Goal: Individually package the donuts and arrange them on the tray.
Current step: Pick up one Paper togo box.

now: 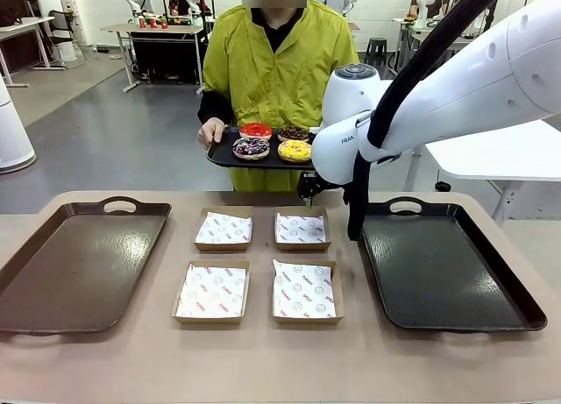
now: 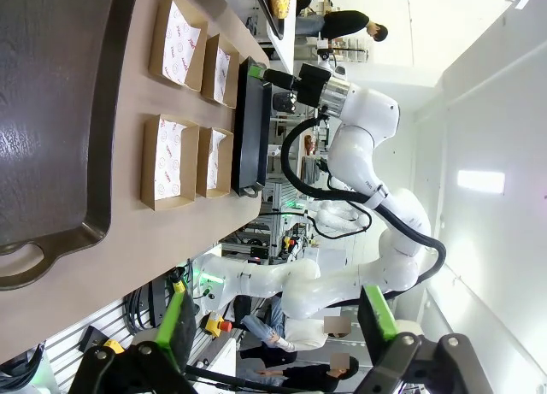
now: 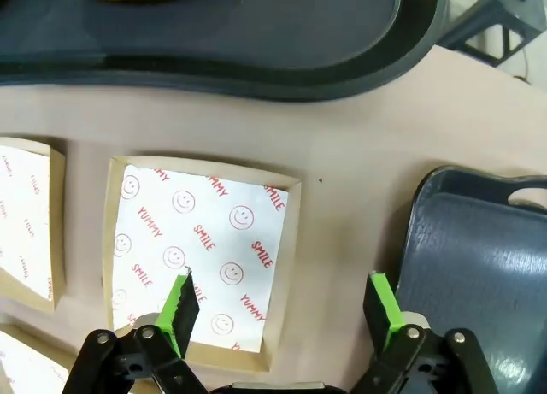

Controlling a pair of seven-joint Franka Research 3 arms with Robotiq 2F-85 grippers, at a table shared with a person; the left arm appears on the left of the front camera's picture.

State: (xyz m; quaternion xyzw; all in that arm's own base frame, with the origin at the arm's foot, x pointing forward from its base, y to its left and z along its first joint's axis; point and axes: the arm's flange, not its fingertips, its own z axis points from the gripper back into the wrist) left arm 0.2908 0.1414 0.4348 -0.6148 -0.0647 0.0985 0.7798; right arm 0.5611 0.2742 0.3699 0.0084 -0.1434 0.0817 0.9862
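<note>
Donuts (image 1: 273, 142), all four, are sitting on the black serving tray (image 1: 223, 156) that the person is holding over the table's far edge. Right gripper (image 3: 280, 304) is hovering wide open above the far right box (image 3: 201, 240), just short of that tray. Best bet is reaching for the far right box and pinching gently across its edge. Left gripper (image 2: 278, 321) is hanging open, gripping nothing. Box liners are reading "YUMMY" and "SMILE" in red.

box liner (image 3: 198, 240): "YUMMY", "SMILE", red print | right arm (image 1: 351, 141): "FRA…", partial
</note>
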